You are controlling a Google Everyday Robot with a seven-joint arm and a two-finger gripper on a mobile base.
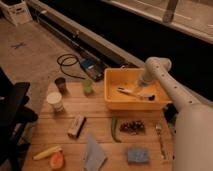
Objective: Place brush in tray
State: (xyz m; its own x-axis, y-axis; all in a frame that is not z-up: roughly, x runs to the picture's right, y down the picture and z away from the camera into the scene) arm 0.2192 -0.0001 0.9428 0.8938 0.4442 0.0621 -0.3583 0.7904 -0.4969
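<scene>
The brush [134, 93], cream-handled with a dark head at its right end, lies inside the yellow tray [114, 98] at the back right of the wooden table. My gripper [140, 85] hangs over the tray at the end of the white arm, just above and right of the brush handle. The arm reaches in from the lower right.
On the table: a green cup [88, 86], a dark cup [61, 83], a white cup [54, 101], a small box [76, 125], a green bean pod [114, 130], a dark snack bag [132, 127], a fork [160, 139], a blue sponge [137, 155], a cloth [93, 154], fruit [50, 156].
</scene>
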